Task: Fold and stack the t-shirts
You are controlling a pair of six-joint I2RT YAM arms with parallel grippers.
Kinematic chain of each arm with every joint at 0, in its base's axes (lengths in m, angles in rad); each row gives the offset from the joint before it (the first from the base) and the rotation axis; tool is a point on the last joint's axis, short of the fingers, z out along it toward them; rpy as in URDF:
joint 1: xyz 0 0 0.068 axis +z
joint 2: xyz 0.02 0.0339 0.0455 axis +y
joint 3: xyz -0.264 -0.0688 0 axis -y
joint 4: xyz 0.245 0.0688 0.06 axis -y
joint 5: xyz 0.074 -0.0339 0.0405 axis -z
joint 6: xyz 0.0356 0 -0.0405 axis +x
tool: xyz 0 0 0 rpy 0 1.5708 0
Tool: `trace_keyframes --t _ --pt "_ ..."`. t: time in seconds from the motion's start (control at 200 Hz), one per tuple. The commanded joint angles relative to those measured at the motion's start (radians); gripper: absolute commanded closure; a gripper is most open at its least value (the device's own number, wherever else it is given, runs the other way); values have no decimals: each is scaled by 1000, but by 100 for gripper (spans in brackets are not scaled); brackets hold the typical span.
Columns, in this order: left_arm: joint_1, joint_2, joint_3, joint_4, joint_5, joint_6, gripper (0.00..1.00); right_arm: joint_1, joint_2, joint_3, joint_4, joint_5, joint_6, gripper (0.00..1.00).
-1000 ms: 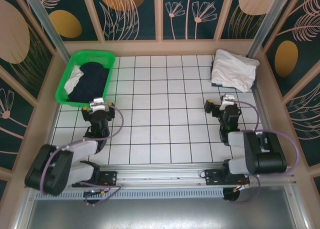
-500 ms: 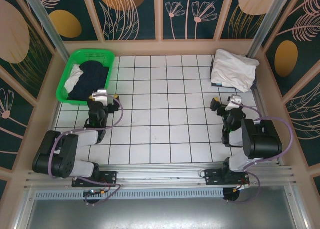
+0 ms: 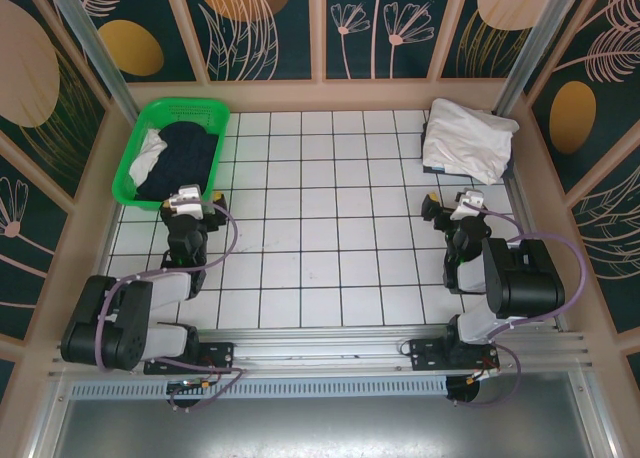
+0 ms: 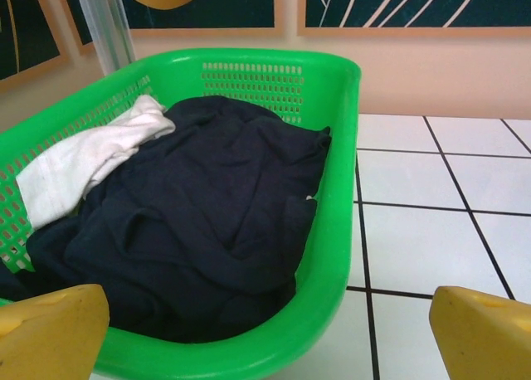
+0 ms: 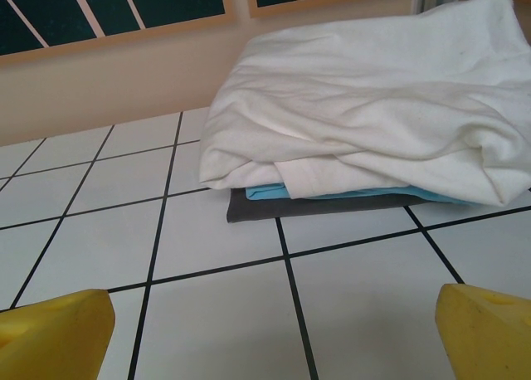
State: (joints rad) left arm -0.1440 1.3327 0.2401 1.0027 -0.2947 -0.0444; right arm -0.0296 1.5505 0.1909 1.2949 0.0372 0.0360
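Since a second ago both arms have drawn their elbows in. The left gripper (image 3: 188, 194) has edged toward the basket (image 4: 340, 148), and the right gripper (image 3: 462, 202) has barely shifted. Both sets of jaws stand wide open and empty over the tiled table (image 3: 320, 228).

Straight ahead of the left jaws stands the basket, its near rim just below the fingertips. Inside it lies a crumpled navy t-shirt (image 4: 207, 222), with a white cloth (image 4: 91, 160) tucked to the left of it.

Ahead of the right jaws, and well apart from them, lies the folded stack: a white t-shirt (image 5: 365, 106) on top, a light blue layer (image 5: 332, 193) under it, and a dark grey layer (image 5: 274, 207) at the bottom.

The navy shirt should be light, limp and prone to bunching. I would pinch a raised ridge near the middle of the heap, since no collar or hem can be made out.
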Motion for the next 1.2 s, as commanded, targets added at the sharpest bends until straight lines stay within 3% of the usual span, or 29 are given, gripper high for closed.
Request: trace_keyframes --t 0.0,0.105,0.18,0.285,1.196 --pt "10 33 13 92 52 47 1 7 7 13 48 30 -4 1" --pt "67 98 -48 284 146 48 1 7 7 13 48 30 -4 1" --pt "113 116 -60 311 162 -11 1 7 7 13 49 30 -4 1" --pt "120 192 -15 304 188 -5 1 7 7 14 47 30 -3 1" --pt "135 188 -2 267 172 -28 1 13 8 21 35 29 -11 1"
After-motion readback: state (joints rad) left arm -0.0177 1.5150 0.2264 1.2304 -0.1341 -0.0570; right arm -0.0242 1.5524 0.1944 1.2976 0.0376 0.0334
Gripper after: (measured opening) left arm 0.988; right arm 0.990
